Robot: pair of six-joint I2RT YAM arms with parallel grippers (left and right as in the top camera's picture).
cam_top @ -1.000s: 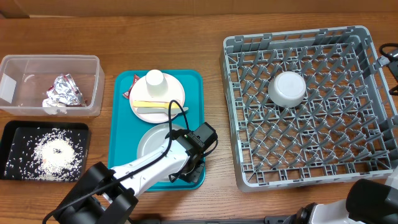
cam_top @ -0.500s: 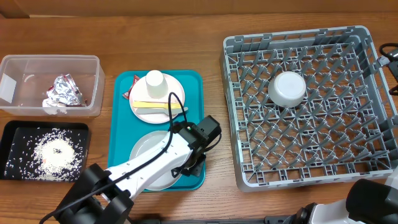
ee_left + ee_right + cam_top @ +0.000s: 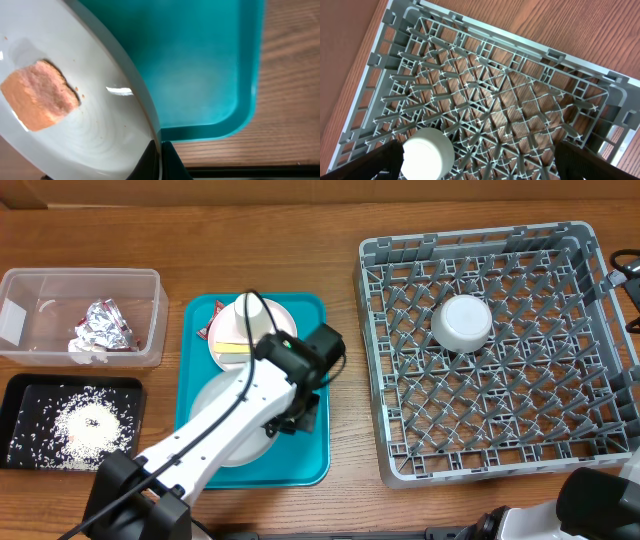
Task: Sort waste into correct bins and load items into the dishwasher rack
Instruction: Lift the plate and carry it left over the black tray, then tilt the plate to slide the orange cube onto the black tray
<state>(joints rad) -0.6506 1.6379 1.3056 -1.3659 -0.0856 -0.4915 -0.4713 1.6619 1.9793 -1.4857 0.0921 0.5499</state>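
Left of frame, sorted: crumpled foil (image 3: 103, 325) and napkin (image 3: 88, 350) lie in the clear tub (image 3: 150, 290), and rice (image 3: 85, 425) in the black tray (image 3: 20, 385) below it. Centre, in hand: my left pincer (image 3: 160, 157) is clenched on the rim of the grey plate (image 3: 100, 125), lifted above the teal tray (image 3: 200, 65), with the orange food square (image 3: 37, 102) unscraped on it. The pinkish-white plate (image 3: 225, 330), cup (image 3: 250, 305), utensils (image 3: 232, 347) and a red wrapper (image 3: 205, 332) remain at the tray's upper end. Right: only the white bowl (image 3: 461, 321) sits in the rack (image 3: 372, 360), and my right pincer (image 3: 480, 167) is spread wide over it, empty.

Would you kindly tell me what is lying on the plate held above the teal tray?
An orange food square sits on the plate; overhead, the left arm covers much of it, hiding anything else.
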